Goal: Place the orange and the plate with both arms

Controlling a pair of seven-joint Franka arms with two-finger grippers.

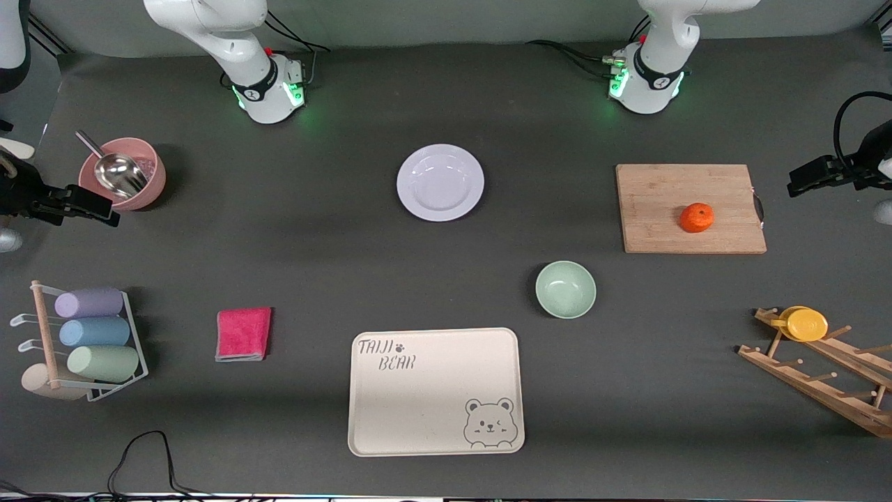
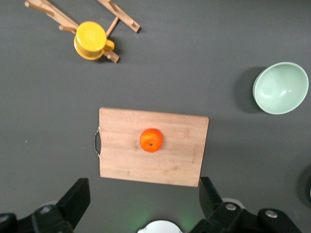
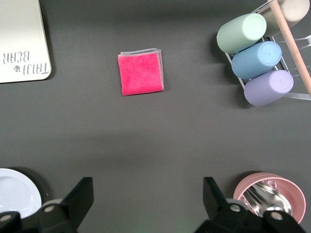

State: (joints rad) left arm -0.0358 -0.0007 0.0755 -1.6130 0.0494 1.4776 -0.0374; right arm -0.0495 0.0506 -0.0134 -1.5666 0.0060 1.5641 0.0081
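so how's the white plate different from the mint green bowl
The round flat white plate is wide and shallow with a broad rim; the mint-green bowl is smaller across and deeper. The plate lies farther from the front camera; the bowl sits nearer, toward the left arm's end. Both are round, upright and empty.

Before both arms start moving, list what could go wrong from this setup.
1. The orange is round and sits loose on the cutting board; a nudge from the left gripper could roll it off.
2. The plate lies flat on the table, so the right gripper, jaws open, may struggle to get under its rim.
3. The green bowl sits between the board and the bear tray, in a likely carry path.
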